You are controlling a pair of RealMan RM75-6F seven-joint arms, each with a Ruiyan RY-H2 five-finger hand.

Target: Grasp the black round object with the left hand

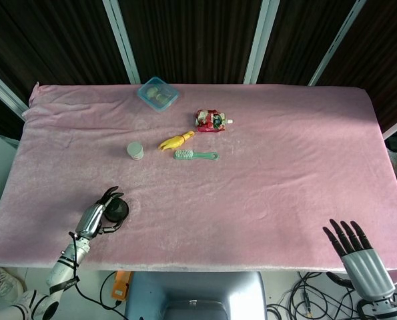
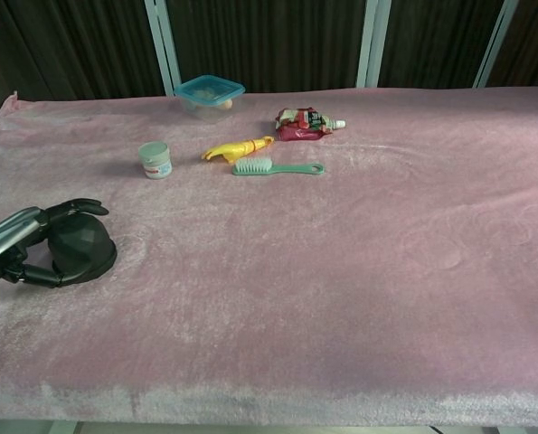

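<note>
The black round object (image 1: 117, 211) (image 2: 85, 250), a faceted dome, sits on the pink cloth near the table's front left edge. My left hand (image 1: 97, 217) (image 2: 26, 244) comes in from the left and grips it. The fingers (image 2: 77, 208) curl over the dome's top and far side, and the thumb lies against its near side. The dome still rests on the cloth. My right hand (image 1: 355, 251) hangs off the front right corner of the table, its fingers spread and holding nothing. The chest view does not show it.
A blue-lidded container (image 1: 157, 93) stands at the back. In front of it lie a red pouch (image 1: 211, 120), a yellow toy (image 1: 177, 141), a green brush (image 1: 193, 155) and a small jar (image 1: 135, 151). The pink cloth (image 1: 285, 167) covers the whole table.
</note>
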